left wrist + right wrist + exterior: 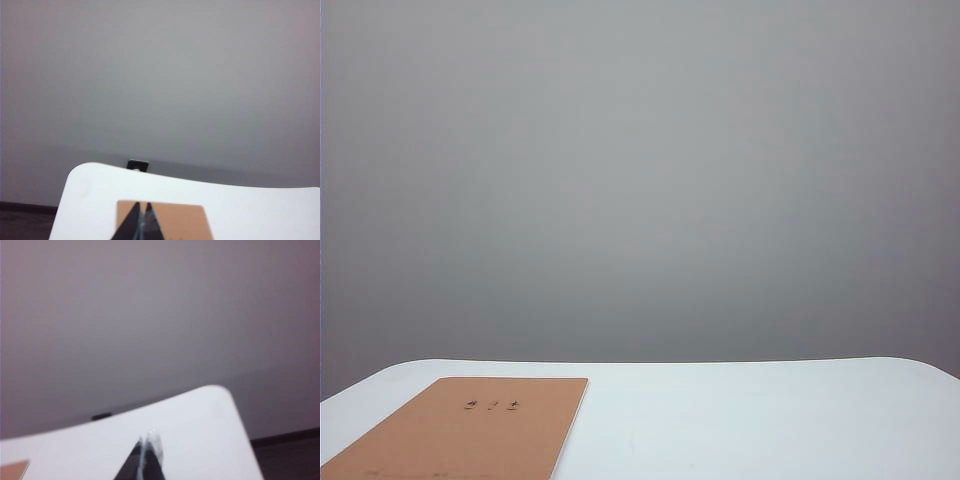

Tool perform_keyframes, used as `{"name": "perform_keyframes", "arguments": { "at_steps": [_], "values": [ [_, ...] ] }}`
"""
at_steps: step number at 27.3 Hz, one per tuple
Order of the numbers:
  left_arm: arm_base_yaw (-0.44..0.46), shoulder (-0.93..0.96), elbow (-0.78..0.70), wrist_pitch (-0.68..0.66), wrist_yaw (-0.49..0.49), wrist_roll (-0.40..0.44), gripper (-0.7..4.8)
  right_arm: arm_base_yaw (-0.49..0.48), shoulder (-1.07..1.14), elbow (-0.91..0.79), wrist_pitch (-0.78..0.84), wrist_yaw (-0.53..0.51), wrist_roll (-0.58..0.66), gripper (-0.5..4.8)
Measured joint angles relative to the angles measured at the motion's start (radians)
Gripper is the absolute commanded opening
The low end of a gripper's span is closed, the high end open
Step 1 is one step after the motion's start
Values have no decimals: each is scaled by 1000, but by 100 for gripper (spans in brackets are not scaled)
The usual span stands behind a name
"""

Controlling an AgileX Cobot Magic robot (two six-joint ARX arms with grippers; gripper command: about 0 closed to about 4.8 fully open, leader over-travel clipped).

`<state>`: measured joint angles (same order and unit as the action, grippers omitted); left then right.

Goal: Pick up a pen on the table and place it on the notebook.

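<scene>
Though the notebook [470,430] lies flat at the table's [770,420] near left corner, no pen shows anywhere. Left gripper [142,220] hangs over the notebook, right gripper [146,456] over bare table, both closed, empty. A pen: light, stiff, slippery; pinch mid-barrel.

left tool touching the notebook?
No. In the left wrist view the shut left tool overlaps the notebook, but it is held well above it; the exterior view lacks the tool.

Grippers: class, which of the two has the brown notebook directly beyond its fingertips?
The left gripper: the notebook lies behind it. The right gripper has only white table.
</scene>
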<state>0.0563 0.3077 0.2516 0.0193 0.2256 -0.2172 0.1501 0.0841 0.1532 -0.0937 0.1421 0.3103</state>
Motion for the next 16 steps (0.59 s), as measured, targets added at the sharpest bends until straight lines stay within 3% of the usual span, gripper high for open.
{"name": "perform_keyframes", "arguments": {
  "at_steps": [4, 9, 14, 16],
  "values": [
    [0, 212, 188, 10, 45, 32, -5, -1, 192, 157, 14, 64, -48, -5],
    [-1, 411, 371, -48, 90, 55, -5, -1, 433, 350, 29, 50, -177, -5],
    [-35, 549, 568, -187, 141, 159, -5, -1, 666, 564, 29, -78, -563, -5],
    [-65, 576, 612, -241, 145, 217, -5, -1, 729, 630, 14, -128, -620, -5]
  ]
}}
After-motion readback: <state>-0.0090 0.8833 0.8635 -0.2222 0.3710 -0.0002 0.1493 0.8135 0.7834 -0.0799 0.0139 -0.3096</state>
